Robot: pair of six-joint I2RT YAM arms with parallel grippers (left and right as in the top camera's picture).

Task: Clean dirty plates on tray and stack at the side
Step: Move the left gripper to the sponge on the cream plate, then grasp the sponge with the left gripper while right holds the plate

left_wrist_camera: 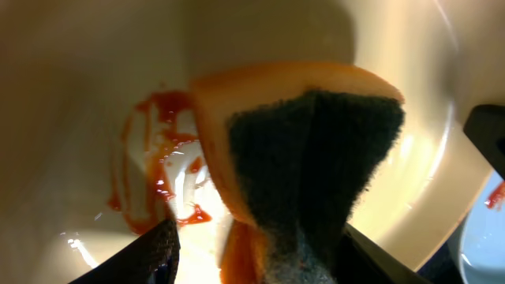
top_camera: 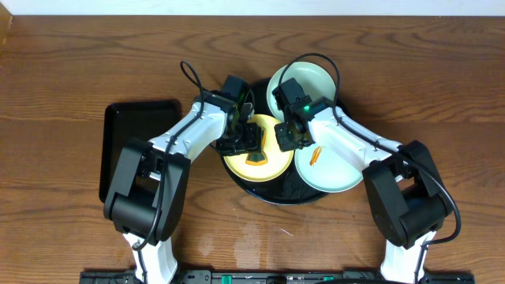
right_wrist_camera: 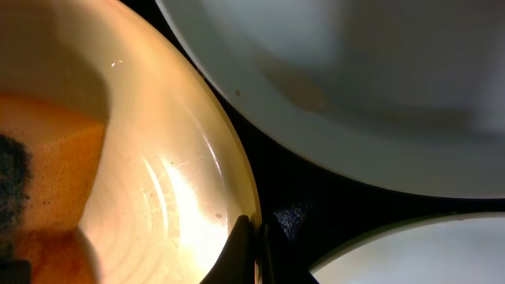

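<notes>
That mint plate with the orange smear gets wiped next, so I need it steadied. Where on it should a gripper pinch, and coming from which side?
Pinch the thin rim of the smeared mint plate on its right, outer edge, coming in from the right. There it seems to overhang the tray, leaving room beneath, while its left edge crowds the yellow plate.
</notes>
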